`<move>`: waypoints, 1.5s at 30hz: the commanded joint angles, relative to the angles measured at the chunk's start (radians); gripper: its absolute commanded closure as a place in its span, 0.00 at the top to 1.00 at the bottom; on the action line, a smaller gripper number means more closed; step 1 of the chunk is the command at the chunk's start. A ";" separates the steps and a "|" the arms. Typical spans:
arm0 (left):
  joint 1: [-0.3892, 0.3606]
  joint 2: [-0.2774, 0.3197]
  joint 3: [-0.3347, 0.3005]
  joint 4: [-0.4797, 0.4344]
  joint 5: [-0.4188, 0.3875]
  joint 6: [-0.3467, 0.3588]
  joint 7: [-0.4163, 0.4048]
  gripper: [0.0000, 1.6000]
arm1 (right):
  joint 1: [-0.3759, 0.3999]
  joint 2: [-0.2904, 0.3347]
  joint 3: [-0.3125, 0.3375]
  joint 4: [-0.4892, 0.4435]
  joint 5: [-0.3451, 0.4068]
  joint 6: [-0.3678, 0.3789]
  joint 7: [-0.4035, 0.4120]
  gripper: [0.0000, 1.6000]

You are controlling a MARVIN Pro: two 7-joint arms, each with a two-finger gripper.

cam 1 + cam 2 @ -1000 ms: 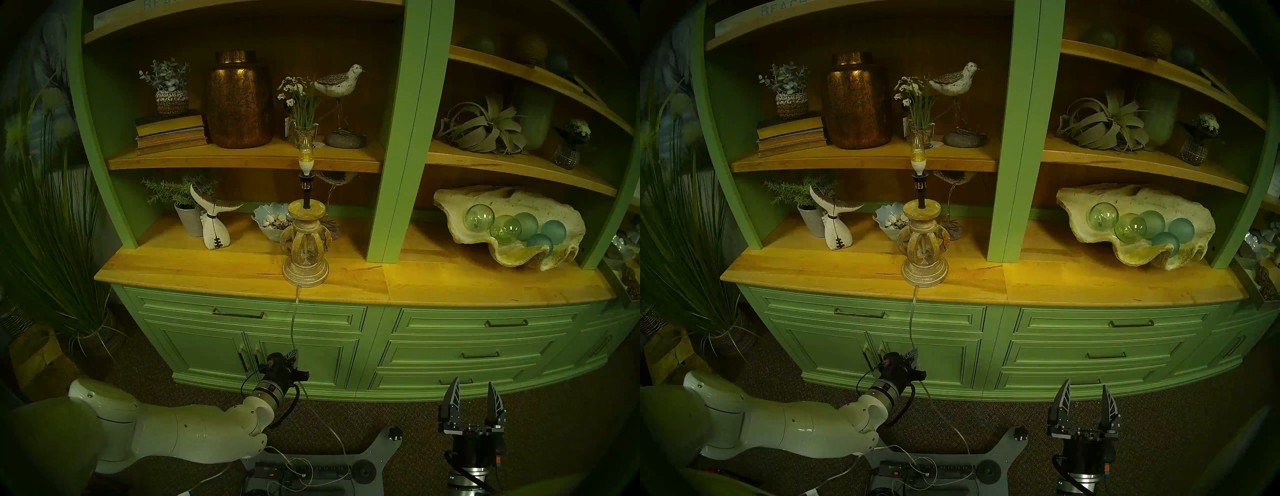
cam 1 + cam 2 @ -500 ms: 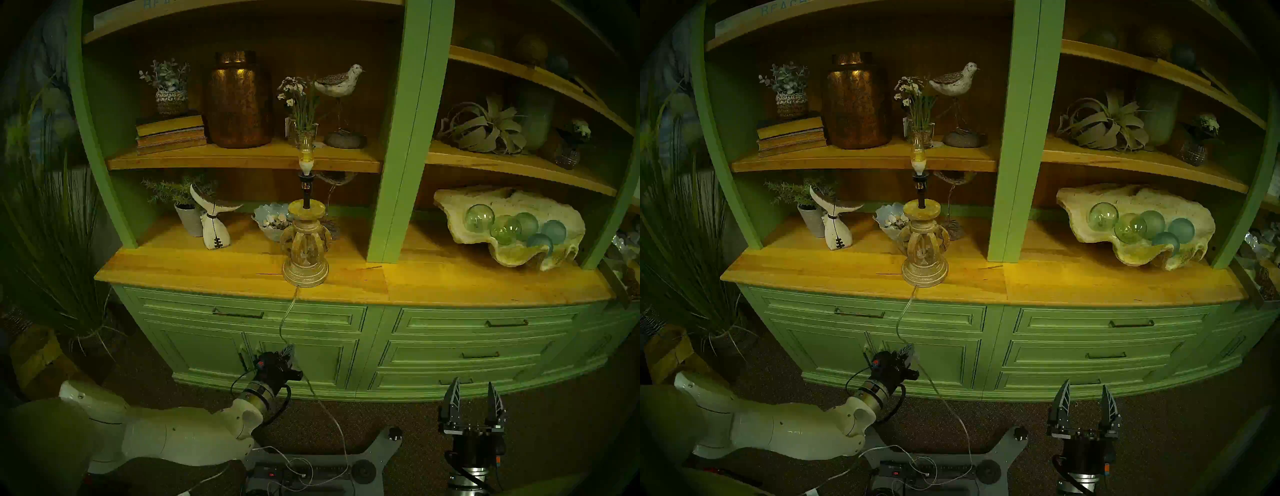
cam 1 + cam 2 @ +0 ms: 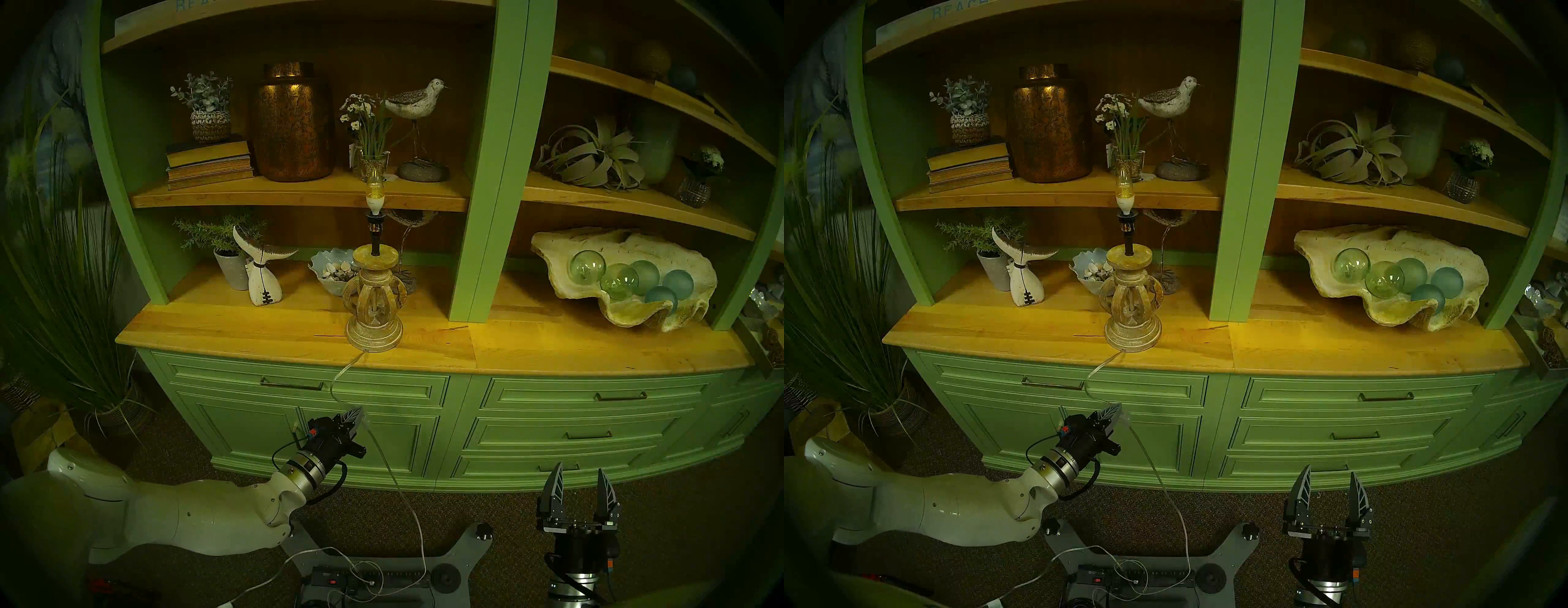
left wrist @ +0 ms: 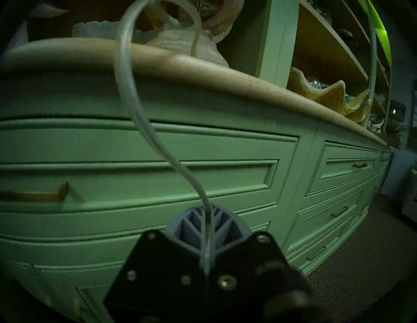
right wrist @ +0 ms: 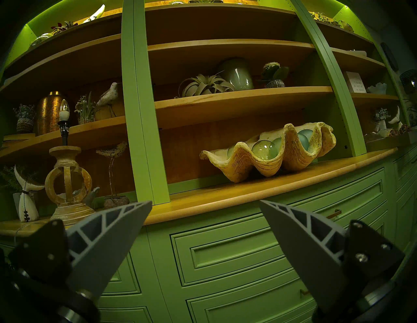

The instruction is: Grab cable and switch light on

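Our left gripper (image 3: 355,418) is clamped on the thin clear lamp cable (image 3: 339,384), below the whitewashed wooden lamp w/ unlit bulb (image 3: 374,297); right gripper (image 3: 580,484) gapes empty. Risk: tugging drags that lamp off its counter (cord's slack now).

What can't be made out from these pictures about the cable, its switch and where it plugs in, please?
- Inline switch: in the left wrist view the shut left gripper covers the clamped stretch of the cable; in the head view it is too small.
- Plug end: the cable runs into a wire tangle on the robot base, too fine to follow.
- The light: too small to judge lit.
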State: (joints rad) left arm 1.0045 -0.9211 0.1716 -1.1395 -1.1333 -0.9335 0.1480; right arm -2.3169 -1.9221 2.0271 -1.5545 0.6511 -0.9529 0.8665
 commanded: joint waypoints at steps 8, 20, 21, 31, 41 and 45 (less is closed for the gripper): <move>-0.026 0.143 -0.047 -0.238 0.265 -0.026 0.097 0.00 | 0.003 0.001 0.000 -0.024 0.002 -0.004 0.002 1.00; -0.008 0.293 -0.080 -0.397 0.399 -0.026 0.274 0.00 | 0.002 0.001 -0.001 -0.025 0.002 -0.004 0.002 1.00; -0.010 0.301 -0.084 -0.411 0.411 -0.026 0.284 0.00 | 0.002 0.001 -0.001 -0.025 0.002 -0.004 0.002 1.00; -0.020 0.340 -0.087 -0.542 0.467 0.044 0.363 0.00 | 0.001 0.000 -0.001 -0.028 0.002 -0.003 0.002 1.00; -0.018 0.219 -0.114 -0.383 0.415 0.148 0.405 0.00 | 0.003 0.002 0.000 -0.023 0.002 -0.004 0.002 1.00; -0.033 0.188 -0.119 -0.327 0.475 0.207 0.439 0.00 | 0.004 0.002 0.000 -0.022 0.002 -0.004 0.002 1.00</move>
State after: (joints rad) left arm 0.9973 -0.6239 0.0974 -1.5437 -0.7328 -0.7726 0.4894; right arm -2.3164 -1.9217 2.0268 -1.5549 0.6510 -0.9528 0.8665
